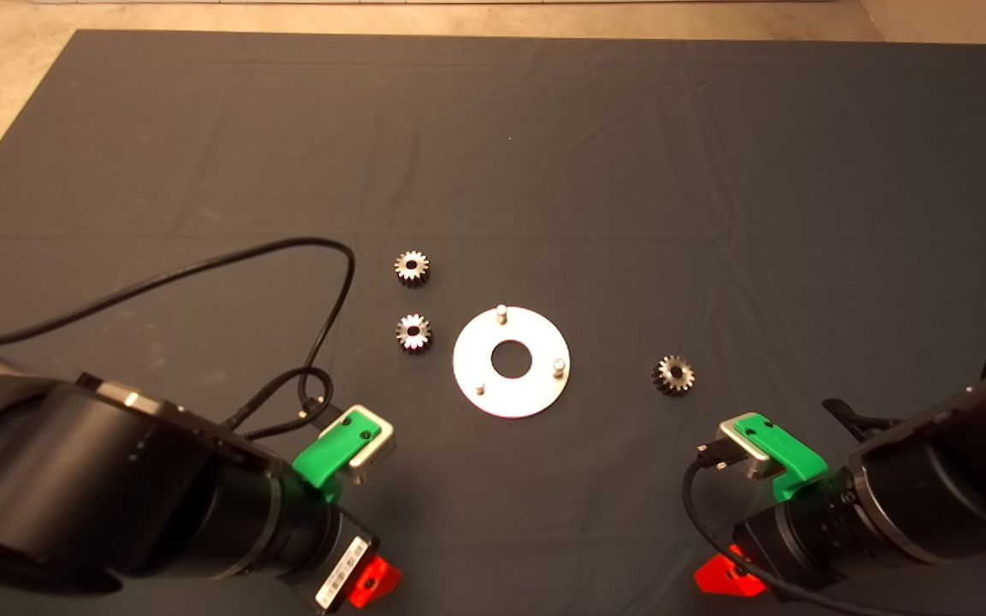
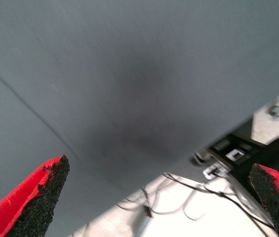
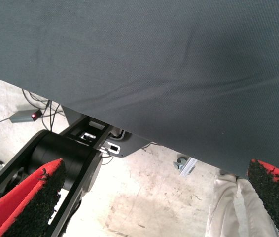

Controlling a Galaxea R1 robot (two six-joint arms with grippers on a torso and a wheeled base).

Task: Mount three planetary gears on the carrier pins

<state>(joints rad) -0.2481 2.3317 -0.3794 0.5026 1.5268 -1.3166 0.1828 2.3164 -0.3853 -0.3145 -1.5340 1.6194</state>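
The round silver plate (image 1: 511,362) lies flat near the mat's middle with three bare carrier pins: one at the far side (image 1: 501,312), one at the right (image 1: 558,367), one at the near left (image 1: 480,387). Two planetary gears lie left of the plate, one farther back (image 1: 412,268) and one closer (image 1: 413,331). The third gear (image 1: 674,374) lies right of the plate. My left gripper (image 2: 159,202) is open and empty at the lower left. My right gripper (image 3: 159,197) is open and empty at the lower right. No gear or plate shows in either wrist view.
A black cable (image 1: 202,278) loops over the mat from the left arm toward the two left gears. The dark mat (image 1: 630,171) covers the table. Both wrist views look past the mat's near edge at the floor, cables and the robot's base.
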